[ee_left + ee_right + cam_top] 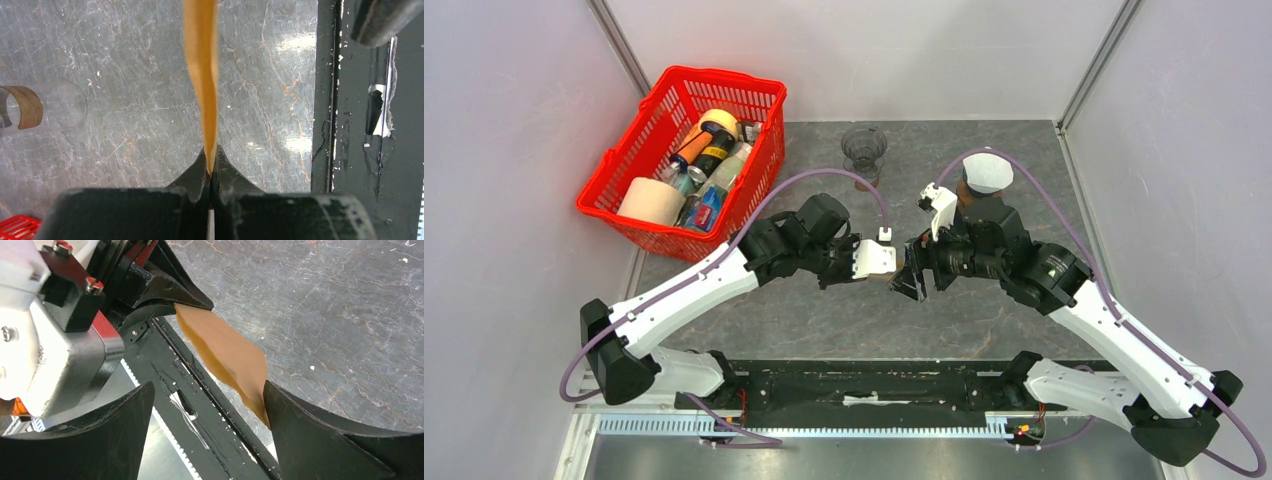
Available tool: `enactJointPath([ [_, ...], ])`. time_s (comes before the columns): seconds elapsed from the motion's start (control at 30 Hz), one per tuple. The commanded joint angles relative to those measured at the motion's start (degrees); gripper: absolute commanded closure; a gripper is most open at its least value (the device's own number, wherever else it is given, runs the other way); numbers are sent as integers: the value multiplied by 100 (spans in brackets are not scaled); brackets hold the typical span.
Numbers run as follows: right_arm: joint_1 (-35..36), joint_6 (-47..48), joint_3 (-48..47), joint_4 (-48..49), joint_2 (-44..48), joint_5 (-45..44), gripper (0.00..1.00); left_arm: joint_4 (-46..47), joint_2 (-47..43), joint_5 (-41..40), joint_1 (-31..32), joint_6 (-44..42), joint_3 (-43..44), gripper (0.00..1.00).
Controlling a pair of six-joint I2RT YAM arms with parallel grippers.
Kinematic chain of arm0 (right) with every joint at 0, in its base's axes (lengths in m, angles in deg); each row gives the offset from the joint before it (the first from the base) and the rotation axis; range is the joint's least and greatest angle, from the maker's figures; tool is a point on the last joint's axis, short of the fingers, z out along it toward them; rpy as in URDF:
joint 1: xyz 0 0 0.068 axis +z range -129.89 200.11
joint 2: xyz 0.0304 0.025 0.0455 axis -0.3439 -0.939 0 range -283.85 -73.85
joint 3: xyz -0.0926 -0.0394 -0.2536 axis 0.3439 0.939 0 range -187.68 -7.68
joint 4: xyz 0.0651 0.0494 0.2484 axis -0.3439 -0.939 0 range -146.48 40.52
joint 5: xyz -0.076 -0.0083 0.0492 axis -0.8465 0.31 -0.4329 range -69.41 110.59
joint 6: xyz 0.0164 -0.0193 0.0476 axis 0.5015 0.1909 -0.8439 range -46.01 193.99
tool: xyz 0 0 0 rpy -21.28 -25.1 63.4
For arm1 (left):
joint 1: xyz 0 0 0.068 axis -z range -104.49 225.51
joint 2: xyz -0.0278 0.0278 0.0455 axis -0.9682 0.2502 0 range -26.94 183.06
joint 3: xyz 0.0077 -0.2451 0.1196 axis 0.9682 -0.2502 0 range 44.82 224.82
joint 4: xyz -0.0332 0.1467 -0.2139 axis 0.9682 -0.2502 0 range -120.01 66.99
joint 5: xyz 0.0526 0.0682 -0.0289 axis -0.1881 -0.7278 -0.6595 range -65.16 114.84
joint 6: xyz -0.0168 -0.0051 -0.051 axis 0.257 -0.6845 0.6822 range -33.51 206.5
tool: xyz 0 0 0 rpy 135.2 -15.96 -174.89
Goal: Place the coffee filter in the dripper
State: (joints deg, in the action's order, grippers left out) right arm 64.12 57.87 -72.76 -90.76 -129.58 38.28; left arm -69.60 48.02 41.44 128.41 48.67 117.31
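1. The coffee filter (225, 352) is up in the air over the middle of the table (824, 320), a bit toward the near edge, hanging between the two arms. It's brown and pressed flat. On the left wrist cam I only see it edge-on, as a thin orange-brown strip.
2. The left fingers (206, 172) are clamped tight on one end of the filter, with no gap between them apart from the paper.
3. The right fingers (912, 280) are spread wide and gripping nothing. On the right wrist cam, the filter's free end sits right against the tip of the finger on the right of that view. The other finger is well clear of it.
4. From the top cam, the dripper (864, 150) stands on the table at about 12 o'clock from the filter, toward the far edge. It's clear glass, and the left wrist cam shows a brown band on it.
5. At about 1 o'clock from the filter there's a brown thing with a white top (987, 172), just behind the right arm. I can't tell what it is.
6. At about 10 o'clock, the red basket (624, 180) sits tilted at the far left corner, with a tape roll, bottles and cans in it.
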Motion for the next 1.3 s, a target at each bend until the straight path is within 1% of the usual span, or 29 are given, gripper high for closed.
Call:
enactJointPath([
  [0.0,2,-4,1,-23,52,-201,12,1,-43,51,36,140,260,98],
  [0.17,2,-39,-94,-57,18,-558,12,1,-128,89,33,109,207,98],
  [0.27,1,-193,-139,135,137,-818,9,0,-132,106,35,82,188,98],
  [0.33,2,-276,-130,286,253,-897,4,0,-137,132,34,59,178,98],
  [0.4,2,-347,-97,439,368,-868,3,-1,-140,151,36,39,161,98],
  [0.53,1,-449,-75,549,437,-1062,3,-4,-152,166,35,19,147,98],
  [0.77,2,-219,-68,322,236,-1402,3,0,-210,201,36,10,152,98],
  [0.87,2,-184,-79,275,160,-1451,3,1,-225,223,36,11,143,98],
  [1.07,-2,-70,-15,228,219,-1103,3,5,-210,177,36,34,165,98],
  [1.27,2,-38,48,120,215,-1139,4,1,-218,170,35,35,178,98],
])
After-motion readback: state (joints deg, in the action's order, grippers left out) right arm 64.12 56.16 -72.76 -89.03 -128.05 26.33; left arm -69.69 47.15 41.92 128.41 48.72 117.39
